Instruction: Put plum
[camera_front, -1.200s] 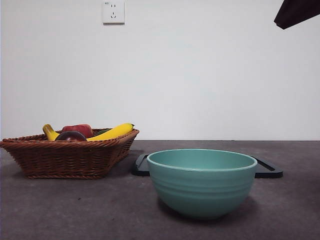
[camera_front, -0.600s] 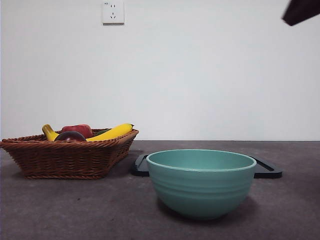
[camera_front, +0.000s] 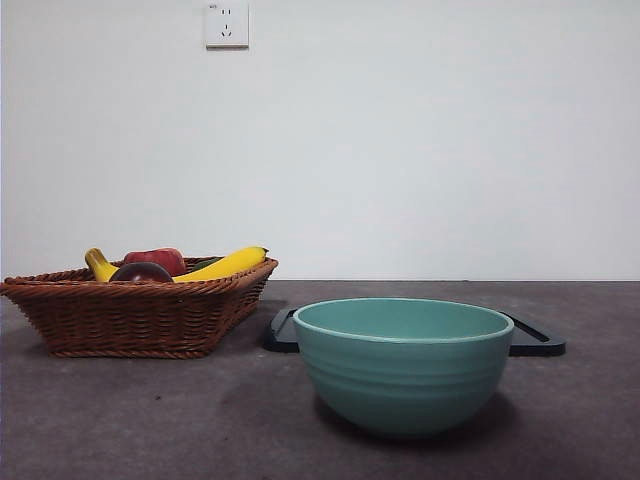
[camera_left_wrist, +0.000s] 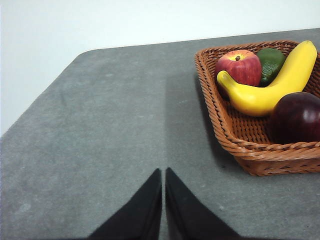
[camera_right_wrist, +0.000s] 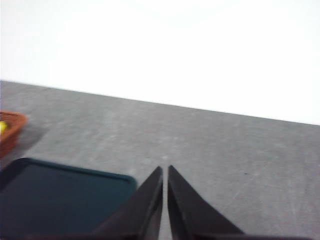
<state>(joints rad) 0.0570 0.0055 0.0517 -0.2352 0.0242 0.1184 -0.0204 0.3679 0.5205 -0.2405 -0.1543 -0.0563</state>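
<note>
Maroon and glossy, the plum lay in the wicker basket, touching the banana. It looked firm, smooth and light, likely slippery, so a hold across its widest middle seemed best. Both the left gripper and the right gripper had their fingers clenched on nothing. The dark arm tip seen earlier at the front view's top corner was gone.

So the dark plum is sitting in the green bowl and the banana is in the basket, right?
Not quite. The plum is not in the teal bowl; it lies in the wicker basket with the banana, the red apple and a green fruit. The left wrist view shows it clearly. The banana in the basket is right.
</note>
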